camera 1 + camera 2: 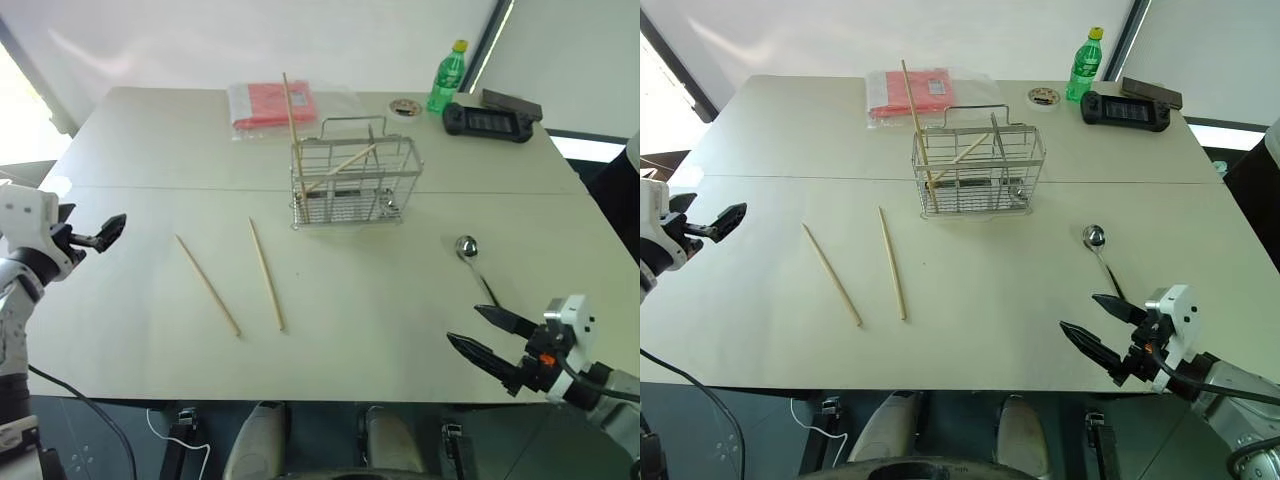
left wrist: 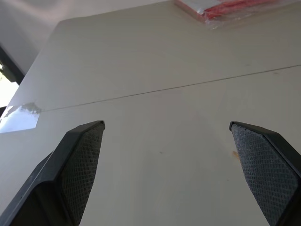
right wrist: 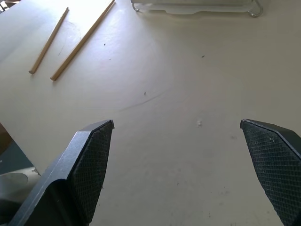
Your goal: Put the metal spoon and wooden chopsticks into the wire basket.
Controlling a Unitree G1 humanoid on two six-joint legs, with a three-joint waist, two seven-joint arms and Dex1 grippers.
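A wide pale table (image 1: pixel 150 150) carries everything. At its far side lie a red flat packet (image 1: pixel 272 104), a black handheld controller (image 1: pixel 488 121), a green bottle (image 1: pixel 447 76) and a small round roll of tape (image 1: pixel 405 107). Nearer the middle stands the wire basket (image 1: pixel 355 182), upright, with two wooden chopsticks inside it — one (image 1: pixel 291 125) rising steeply well above the rim, the other (image 1: pixel 345 165) leaning across the compartment. Two more chopsticks lie flat on the table in front of the basket toward the left, near each other but apart: one (image 1: pixel 266 274) closer to the basket, one (image 1: pixel 207 284) further left. The metal spoon (image 1: pixel 472 259) lies on the table to the right of the basket, bowl toward the far side, handle pointing at the near edge.

The left gripper (image 1: pixel 108 232) hangs over the table's left edge, fingers spread wide and empty. The right gripper (image 1: pixel 490 338) sits at the near right corner, just short of the spoon's handle — its fingers also wide apart, holding nothing.
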